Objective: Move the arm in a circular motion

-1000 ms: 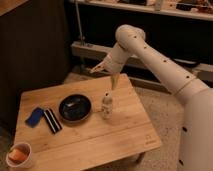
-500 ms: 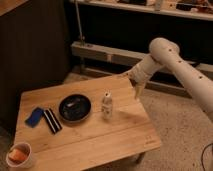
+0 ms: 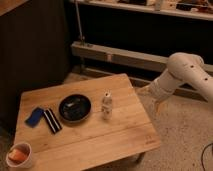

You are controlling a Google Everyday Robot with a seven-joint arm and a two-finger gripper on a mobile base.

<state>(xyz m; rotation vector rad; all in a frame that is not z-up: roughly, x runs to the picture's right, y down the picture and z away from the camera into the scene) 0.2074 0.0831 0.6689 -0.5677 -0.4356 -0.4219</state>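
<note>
We take the wooden table [image 3: 100,135] as landmark: the arm [image 3: 187,75], thick, rigid and heavy-looking, hangs off its right edge, needing no grasp, only a sweep. Its gripper [image 3: 156,102] points down beside that edge, carrying nothing; its jaws are open. The small bottle [image 3: 106,105] looks easily toppled.

No text, label or number can be read anywhere; the gripper [image 3: 150,96] at right centre bears none.
</note>
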